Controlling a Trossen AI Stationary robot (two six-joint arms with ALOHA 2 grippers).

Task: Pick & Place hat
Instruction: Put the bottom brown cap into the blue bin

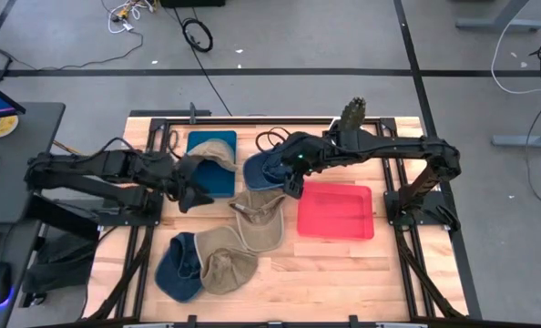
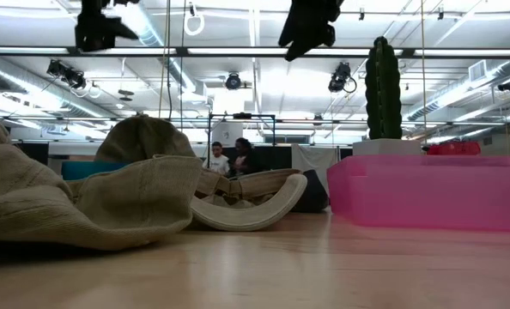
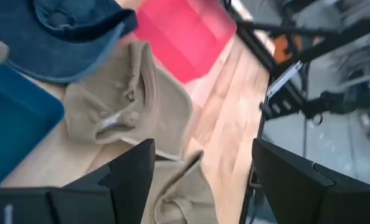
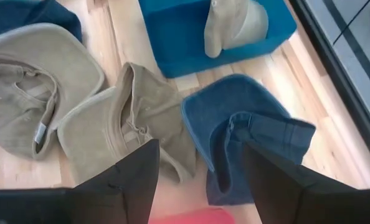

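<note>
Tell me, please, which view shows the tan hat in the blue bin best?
The right wrist view: the tan hat sits unobstructed in the blue bin. The high view shows it small, the low view only its crown, the left wrist view only a bit of it.

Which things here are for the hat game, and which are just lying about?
For the job: tan hat in the blue bin; blue hat; tan hats on the table; red bin; left pincer; right pincer.

Lying about: cactus; floor cables.
</note>
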